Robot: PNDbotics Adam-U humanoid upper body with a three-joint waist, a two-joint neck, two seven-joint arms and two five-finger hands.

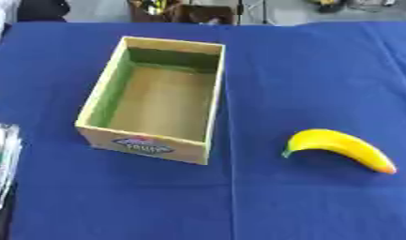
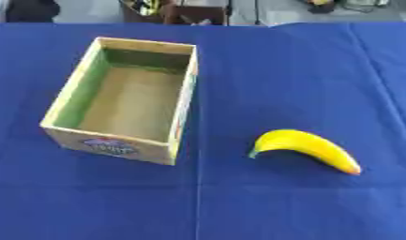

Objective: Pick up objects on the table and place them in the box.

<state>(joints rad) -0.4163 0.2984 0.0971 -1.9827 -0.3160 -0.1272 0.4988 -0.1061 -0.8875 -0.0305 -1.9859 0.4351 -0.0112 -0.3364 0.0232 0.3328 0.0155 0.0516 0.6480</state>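
Banana (image 1: 341, 148) lies diagonally, green stem toward box (image 1: 153, 145).

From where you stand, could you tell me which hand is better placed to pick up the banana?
Probably the right: the banana lies right of the box. Only the left hand is in view.

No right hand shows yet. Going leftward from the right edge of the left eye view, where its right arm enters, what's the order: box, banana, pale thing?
1. banana, on the right side.
2. box, centre-left.
3. pale thing, at the far left edge.
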